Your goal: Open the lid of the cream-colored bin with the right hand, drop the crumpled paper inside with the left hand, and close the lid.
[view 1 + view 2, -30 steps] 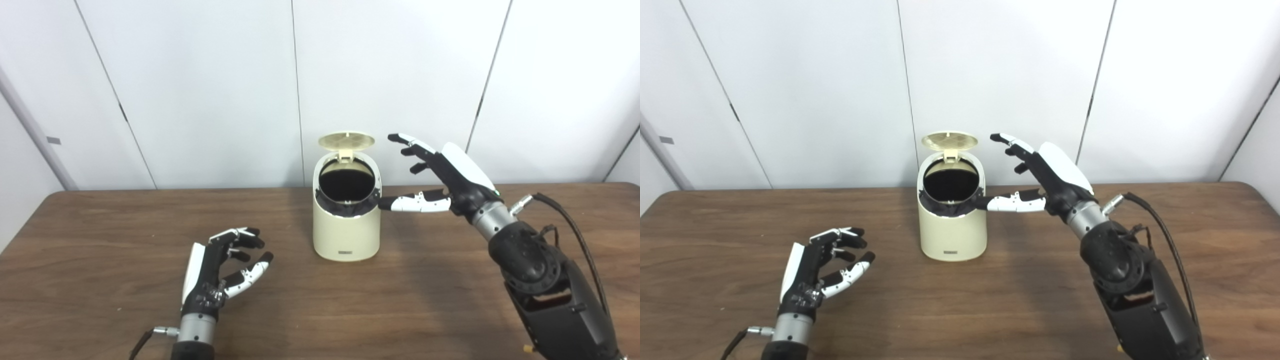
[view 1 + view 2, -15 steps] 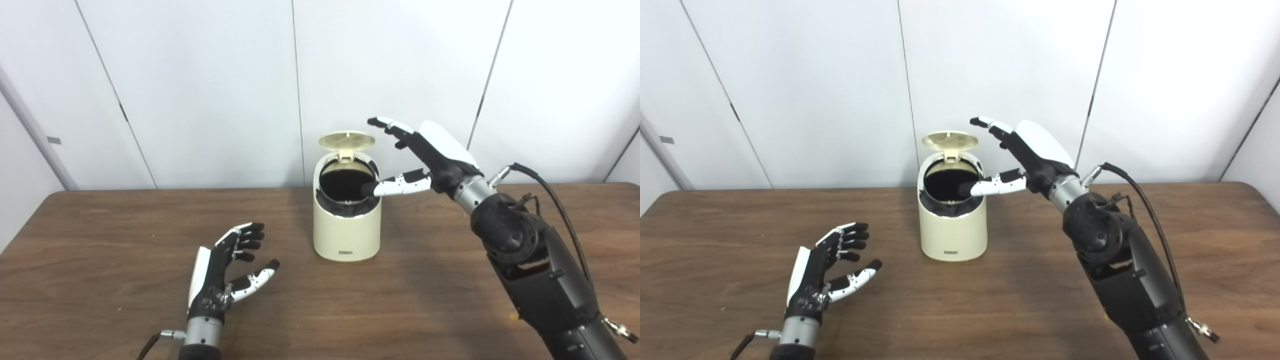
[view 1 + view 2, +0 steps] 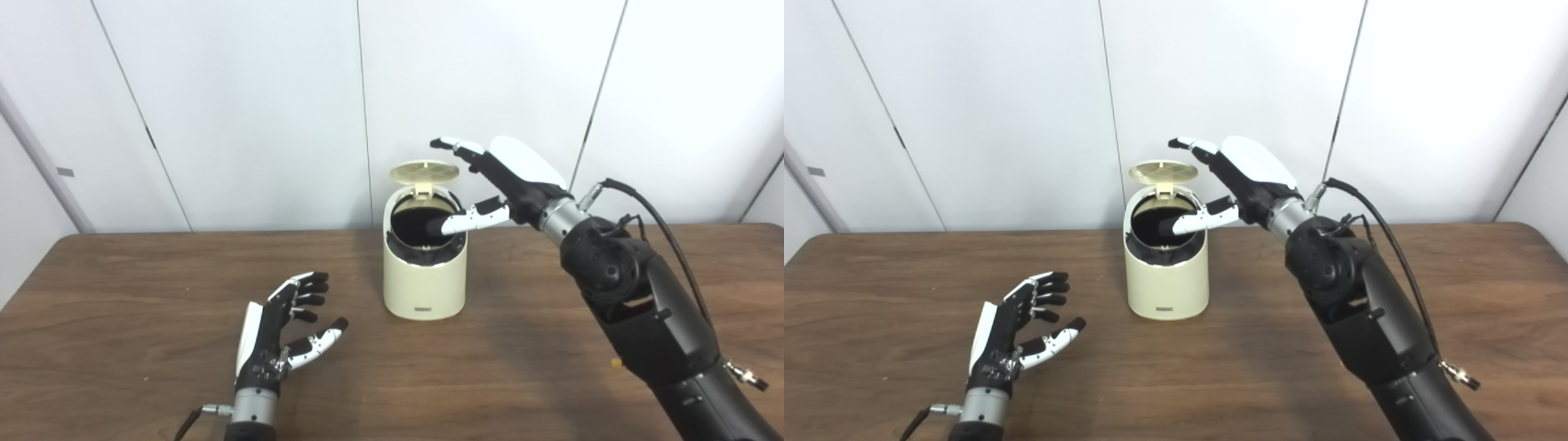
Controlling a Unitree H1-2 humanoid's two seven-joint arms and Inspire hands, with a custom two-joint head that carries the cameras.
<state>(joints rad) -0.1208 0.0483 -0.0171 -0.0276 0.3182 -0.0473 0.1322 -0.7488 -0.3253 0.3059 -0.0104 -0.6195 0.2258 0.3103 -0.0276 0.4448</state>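
Beneath my right robot hand, fingers spread and holding nothing, stands the cream-colored bin, lid raised, my thumb over its dark mouth. Nearer me, my left robot hand hovers empty and spread above the bench.

White panelled wall, wooden table

Brown wooden table spans 3 to 9 o'clock. White wall panels with dark seams at 12 o'clock.
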